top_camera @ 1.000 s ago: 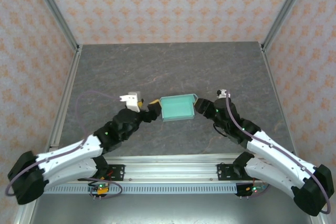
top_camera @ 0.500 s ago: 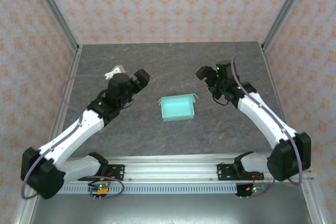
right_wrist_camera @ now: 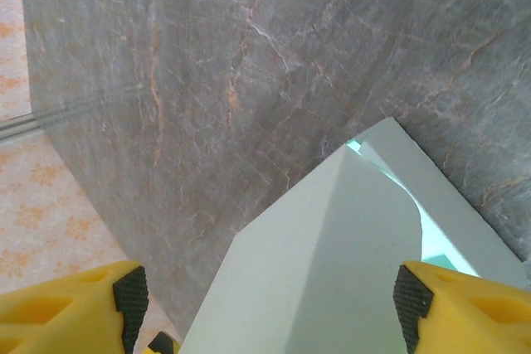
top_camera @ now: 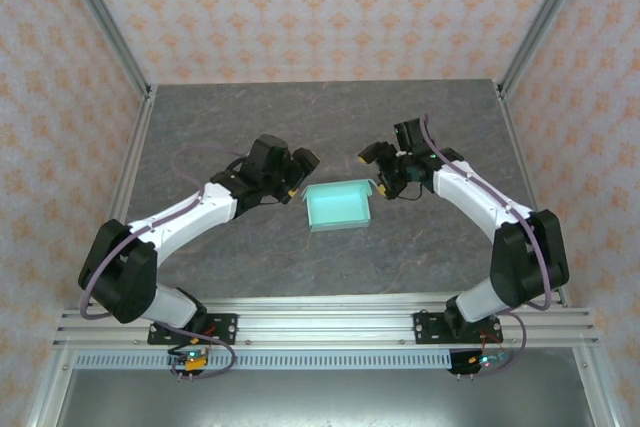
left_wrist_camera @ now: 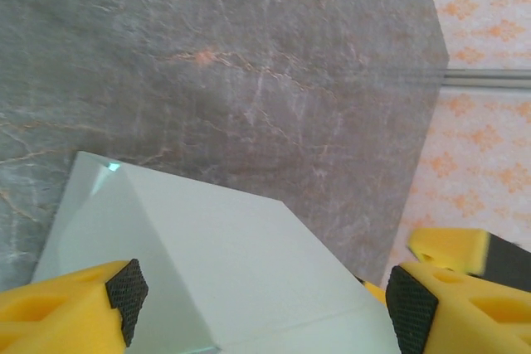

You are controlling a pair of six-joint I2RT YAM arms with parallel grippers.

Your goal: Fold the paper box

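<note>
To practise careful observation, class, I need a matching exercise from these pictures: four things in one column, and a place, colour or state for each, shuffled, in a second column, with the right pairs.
Column one:
1. paper box
2. left gripper
3. right gripper
4. table

Column two:
A. open, just off the box's right end
B. dark grey, marbled surface
C. pale mint, lying between the two grippers
D. open, just off the box's left end

Pairs: 1-C, 2-D, 3-A, 4-B
</note>
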